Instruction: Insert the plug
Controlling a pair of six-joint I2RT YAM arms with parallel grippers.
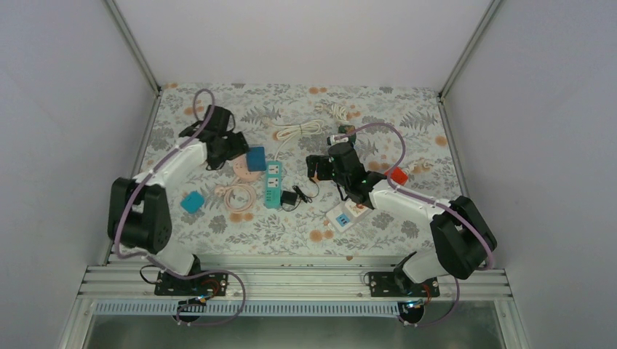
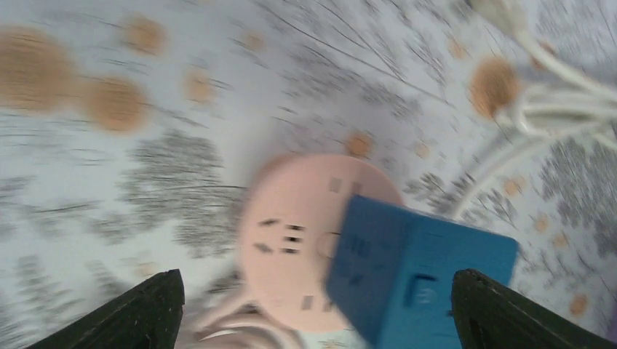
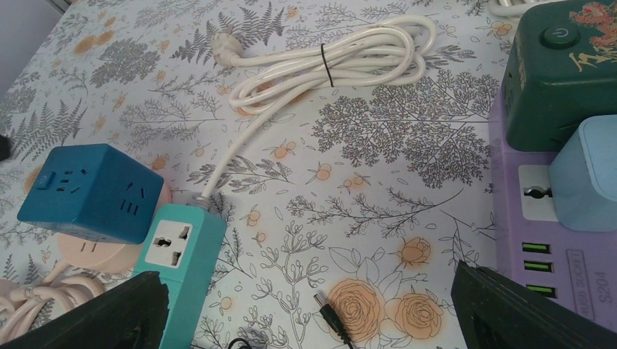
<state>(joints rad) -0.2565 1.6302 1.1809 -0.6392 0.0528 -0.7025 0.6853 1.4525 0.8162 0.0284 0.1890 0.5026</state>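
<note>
The plug is a dark blue cube (image 1: 256,158) resting on a round pink socket (image 1: 246,174). The left wrist view is blurred by motion. There the blue cube (image 2: 422,276) covers the right part of the pink socket (image 2: 291,233). My left gripper (image 2: 316,316) is open, with its fingers wide on either side; the right finger (image 2: 502,313) is close beside the cube. My right gripper (image 3: 309,320) is open over cloth where a black barrel connector lies. It sees the cube (image 3: 91,190) and the pink socket (image 3: 91,251) at its left. Nothing is between its fingers.
A teal power strip (image 3: 182,269) lies beside the pink socket, with a black barrel connector (image 3: 331,313) near it. At the right a purple strip (image 3: 553,247) holds a dark green cube (image 3: 564,73) and a pale blue cube (image 3: 586,174). A bundled white cable (image 3: 327,62) lies at the back.
</note>
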